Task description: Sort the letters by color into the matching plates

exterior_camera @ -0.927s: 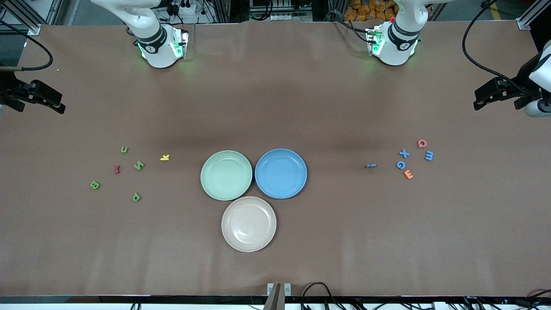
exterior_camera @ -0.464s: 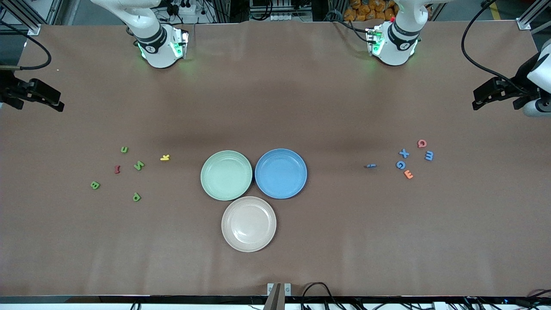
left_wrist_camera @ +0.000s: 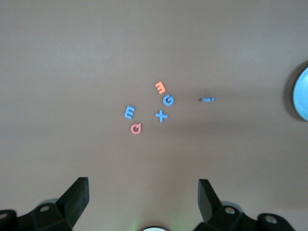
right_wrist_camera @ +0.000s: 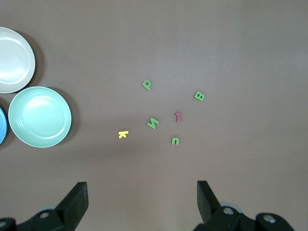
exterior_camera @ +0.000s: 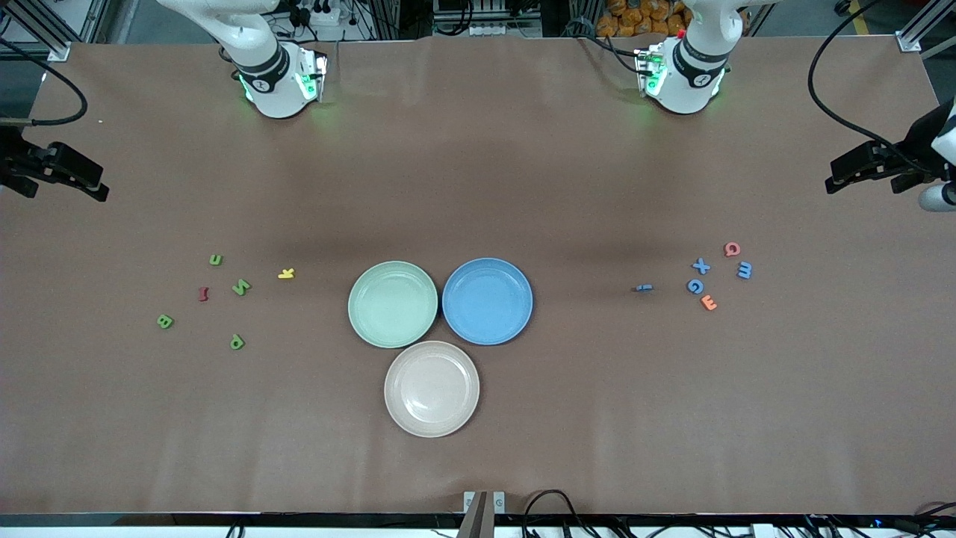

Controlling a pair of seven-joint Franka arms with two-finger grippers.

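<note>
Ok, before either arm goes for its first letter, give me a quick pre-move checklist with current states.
1. Green plate holds nothing: ok.
2. Blue plate holds nothing: ok.
3. Left pincer open, holding nothing, over bare table near the blue letters: ok.
4. Right pincer open, holding nothing, over bare table near the green letters: ok.
5. Four green letters apart from the red letter and yellow letter: ok.
6. Blue G close to but clear of the orange letter: ok.

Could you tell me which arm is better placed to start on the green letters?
The right arm. Its open tool hangs at the table's end where the green letters lie, and its wrist view looks straight down on them. The left tool, also open, hangs over the blue letters' end.
</note>
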